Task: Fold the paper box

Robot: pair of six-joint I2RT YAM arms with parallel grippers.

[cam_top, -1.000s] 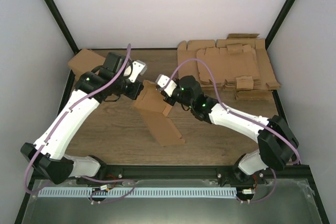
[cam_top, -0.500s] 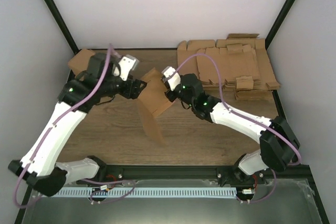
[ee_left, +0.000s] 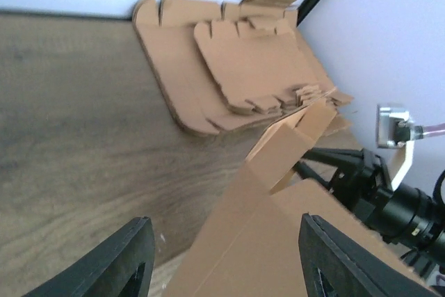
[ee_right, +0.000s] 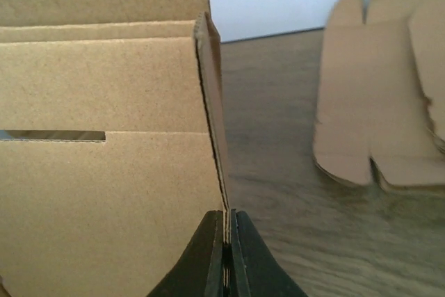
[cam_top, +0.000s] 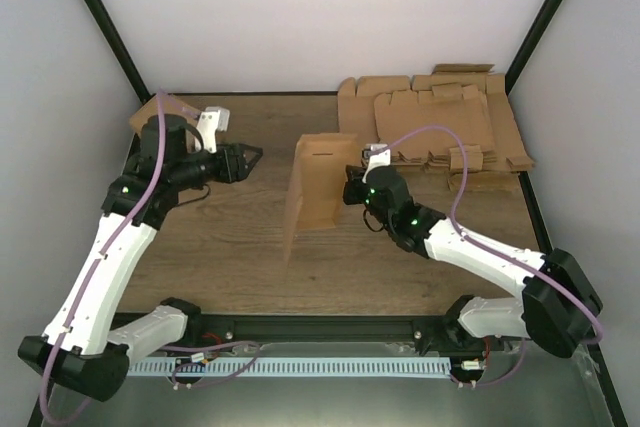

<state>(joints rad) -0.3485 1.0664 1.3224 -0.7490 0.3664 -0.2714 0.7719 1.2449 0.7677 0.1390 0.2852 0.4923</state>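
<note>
Brown cardboard crowds both wrist views, cropping the paper box (cam_top: 318,182). From above it is held up over the middle of the table (cam_top: 220,237), its right edge pinched by the right gripper (ee_right: 224,245). The left gripper (cam_top: 252,155) gapes, apart on its left. Flat cardboard sheets (cam_top: 440,127) are piled far right, and the left arm half-hides a brown carton (cam_top: 150,115).
</note>
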